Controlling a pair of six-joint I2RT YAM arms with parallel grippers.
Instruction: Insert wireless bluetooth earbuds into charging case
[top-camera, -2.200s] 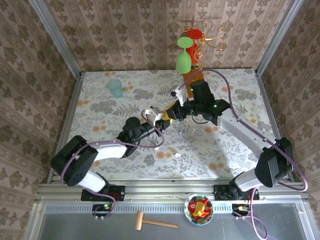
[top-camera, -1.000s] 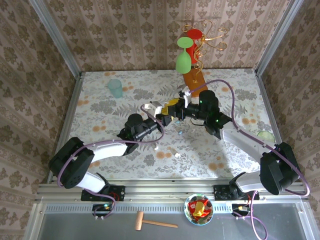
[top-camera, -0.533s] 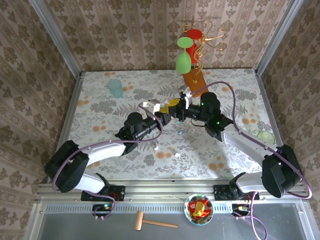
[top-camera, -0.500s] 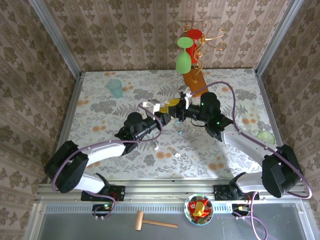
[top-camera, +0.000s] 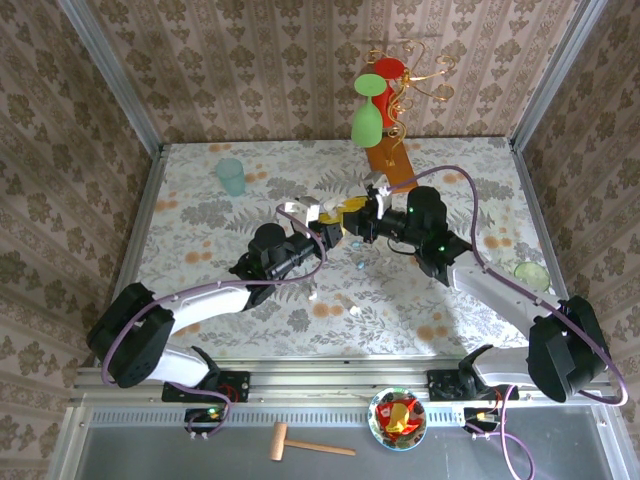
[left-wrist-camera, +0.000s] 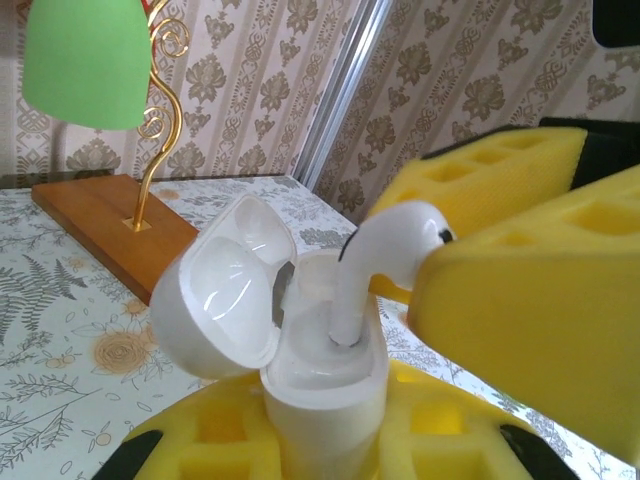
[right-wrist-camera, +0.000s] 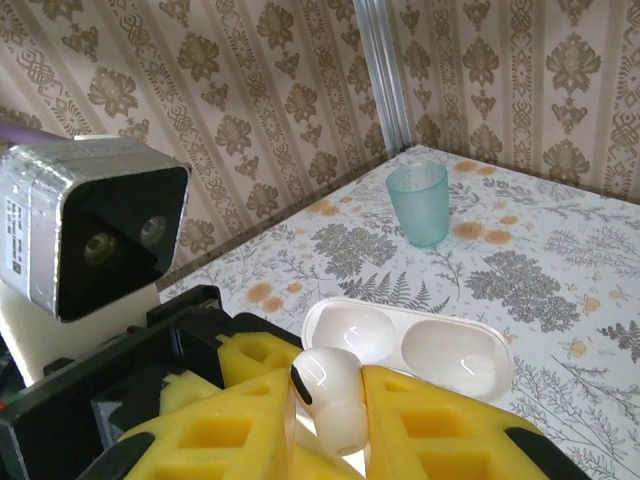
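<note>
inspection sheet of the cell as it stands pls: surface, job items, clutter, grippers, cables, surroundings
Surface: floral tablecloth, flat.
Job's things: white charging case, lid open; white earbud, stem entering it.
Clutter: teal cup, glass stand, green glass, green disc far right; candy bowl, mallet on front ledge.
Grippers: left gripper jaws closed on case; right gripper jaws closed on earbud.
Cables: purple cable looping along each arm.
Surroundings: patterned walls, metal frame posts.

I count 1 open white charging case (left-wrist-camera: 320, 395), 1 white earbud (left-wrist-camera: 385, 245), 1 teal cup (top-camera: 231, 176) upper left, 1 green glass (top-camera: 366, 122), 1 red glass (top-camera: 390, 70), 1 wood-based stand (top-camera: 388, 158), and at the bottom edge 1 mallet (top-camera: 310, 443) and 1 bowl (top-camera: 371, 418).
</note>
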